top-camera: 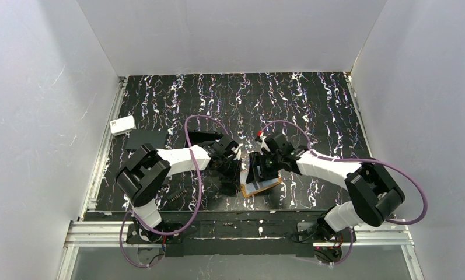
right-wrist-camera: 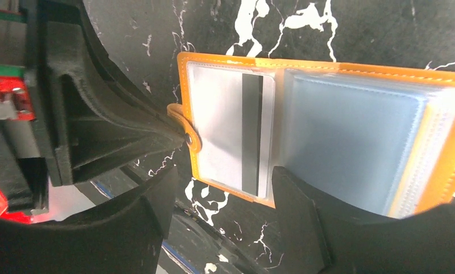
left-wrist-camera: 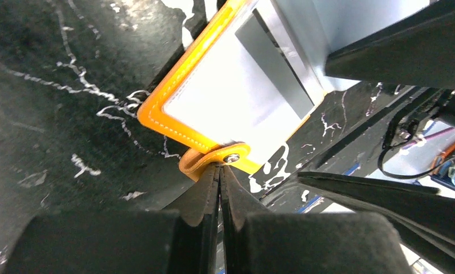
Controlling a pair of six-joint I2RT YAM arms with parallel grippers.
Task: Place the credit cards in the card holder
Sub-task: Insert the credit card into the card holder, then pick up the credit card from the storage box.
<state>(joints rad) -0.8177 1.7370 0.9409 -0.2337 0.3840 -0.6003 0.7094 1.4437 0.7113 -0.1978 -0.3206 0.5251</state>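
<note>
Open card holder [right-wrist-camera: 356,142] lies on tabletop [top-camera: 218,99]. Left tool [left-wrist-camera: 219,171] pressed together, pinching its tab [right-wrist-camera: 185,128]. Right tool [right-wrist-camera: 224,177] spread just above card holder. One card [right-wrist-camera: 236,131] sits in pocket beside tab. Insertion looks done; next move calls for fetching another card.

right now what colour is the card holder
Orange; the card holder shows best in the right wrist view.

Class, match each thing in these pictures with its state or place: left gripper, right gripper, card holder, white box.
Column 1:
1 left gripper
2 right gripper
3 card holder
4 white box

Column 2:
A lying open, pockets up
B jaws apart
C near the far left edge of the table
D shut on the holder's tab

Pairs: 1-D; 2-B; 3-A; 4-C
</note>
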